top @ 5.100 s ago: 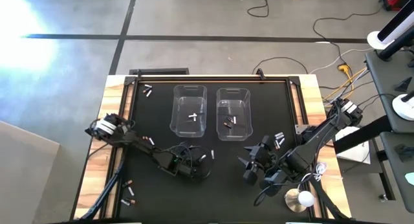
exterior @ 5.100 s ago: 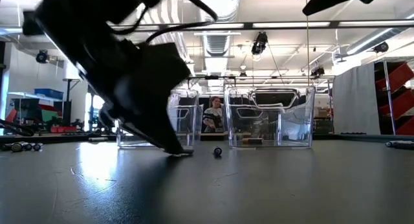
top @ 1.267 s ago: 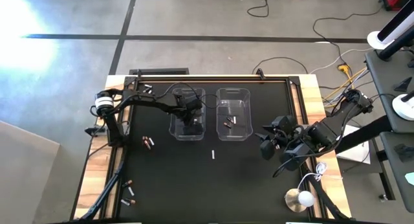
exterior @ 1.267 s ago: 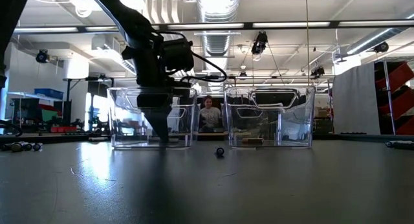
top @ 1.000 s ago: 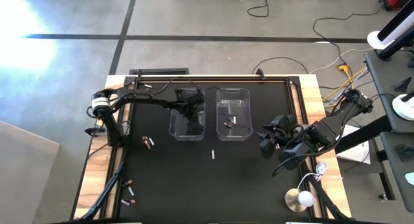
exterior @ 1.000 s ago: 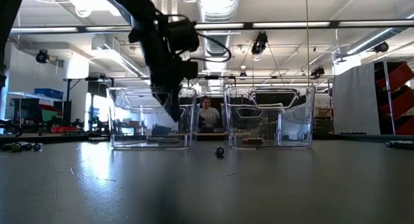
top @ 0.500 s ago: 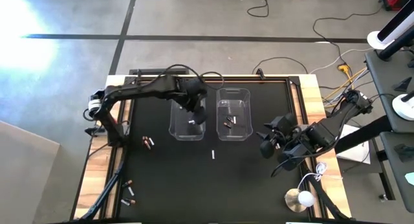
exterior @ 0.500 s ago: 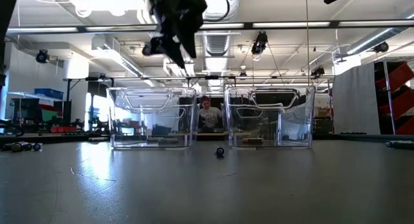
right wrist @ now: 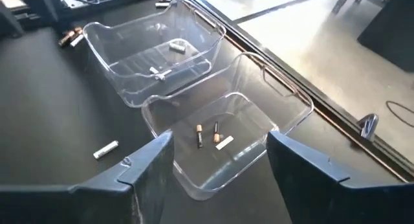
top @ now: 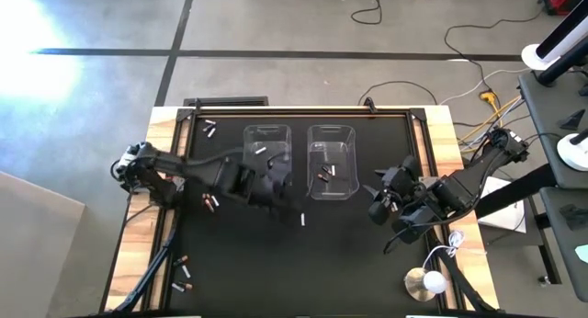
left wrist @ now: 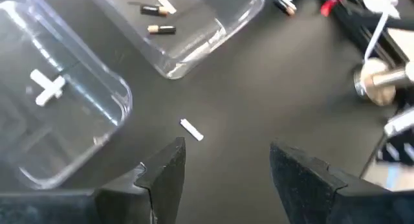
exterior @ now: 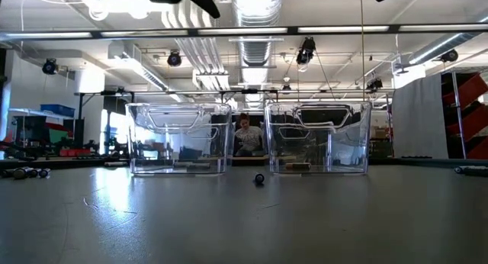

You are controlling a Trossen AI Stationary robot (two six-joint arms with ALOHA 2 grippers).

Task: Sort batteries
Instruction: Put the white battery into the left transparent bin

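Just ahead of the left gripper (left wrist: 223, 169), fingers spread and empty, lies one small silvery-white cylindrical battery (left wrist: 191, 129) on the black table mat (left wrist: 259, 88), clear of the two clear plastic bins (left wrist: 77, 88). Right gripper (right wrist: 220, 162) waits off to the side, fingers also apart, holding nothing.

Battery judged light, rigid, smooth metal; likely to roll or squirt out of a pinch. Best taken across its middle, fingers square to its length. Other batteries sit inside both bins and scattered near the mat edges.
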